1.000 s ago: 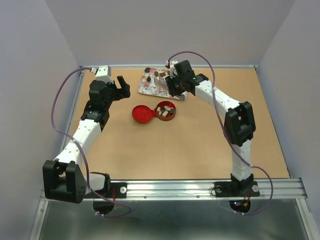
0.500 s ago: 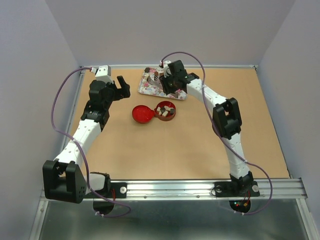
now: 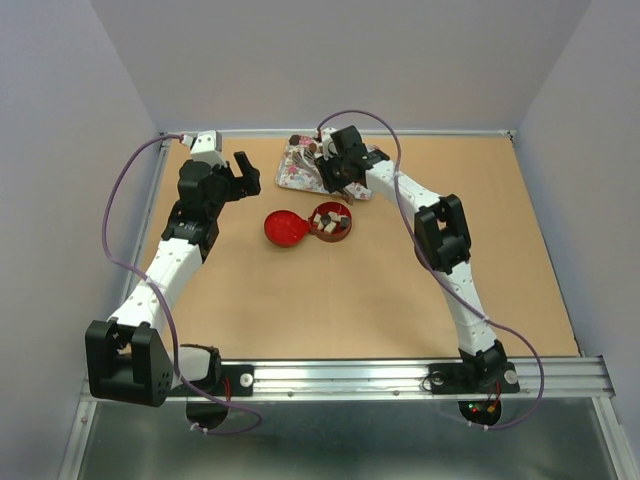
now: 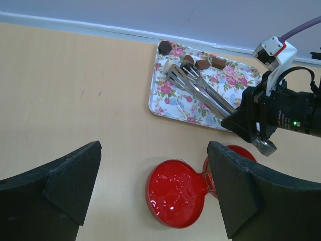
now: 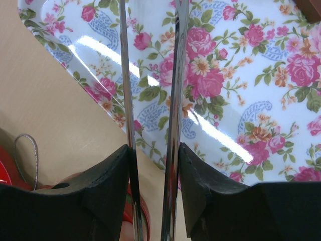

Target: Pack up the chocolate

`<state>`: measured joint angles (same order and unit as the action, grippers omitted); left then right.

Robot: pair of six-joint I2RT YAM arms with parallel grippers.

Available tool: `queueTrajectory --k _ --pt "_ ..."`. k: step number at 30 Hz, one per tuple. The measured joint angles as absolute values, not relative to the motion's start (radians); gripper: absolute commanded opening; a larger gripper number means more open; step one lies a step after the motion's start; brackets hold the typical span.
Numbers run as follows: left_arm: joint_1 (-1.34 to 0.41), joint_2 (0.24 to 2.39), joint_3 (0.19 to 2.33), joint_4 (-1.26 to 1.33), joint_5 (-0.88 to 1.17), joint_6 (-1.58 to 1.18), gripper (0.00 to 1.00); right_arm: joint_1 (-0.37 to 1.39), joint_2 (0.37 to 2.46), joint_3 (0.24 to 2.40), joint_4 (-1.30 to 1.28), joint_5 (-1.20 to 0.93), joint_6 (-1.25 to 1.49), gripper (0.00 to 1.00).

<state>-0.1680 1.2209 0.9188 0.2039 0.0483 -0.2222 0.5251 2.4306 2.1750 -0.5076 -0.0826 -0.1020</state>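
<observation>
Right gripper (image 5: 154, 170) is clenched on the tongs (image 4: 200, 90), whose tips lie over the flowered tray (image 4: 235, 83), upper centre. Chocolate (image 4: 202, 64) lines the tray's top edge, with more in the red tin (image 3: 330, 222). Best bet: straddle one piece squarely, then pinch gently. Left gripper (image 4: 153, 170) hangs released.

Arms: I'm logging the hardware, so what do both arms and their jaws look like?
The left arm and right arm have white link shells and black joint housings. A purple cable loops along each. The jaws are matt black wedges. A small green light glows on the right wrist.
</observation>
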Motion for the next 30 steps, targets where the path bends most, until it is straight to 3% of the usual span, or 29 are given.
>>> queueTrajectory --k 7,14,30 --pt "-0.168 1.221 0.919 0.204 0.045 -0.222 0.99 0.525 2.445 2.193 -0.506 -0.1 -0.11 0.45" --pt "-0.168 1.221 0.919 0.204 0.044 -0.222 0.99 0.525 2.447 2.202 -0.506 -0.101 -0.117 0.32" --pt "-0.168 1.221 0.919 0.204 0.044 -0.222 0.99 0.529 2.32 2.055 -0.502 -0.035 -0.131 0.3"
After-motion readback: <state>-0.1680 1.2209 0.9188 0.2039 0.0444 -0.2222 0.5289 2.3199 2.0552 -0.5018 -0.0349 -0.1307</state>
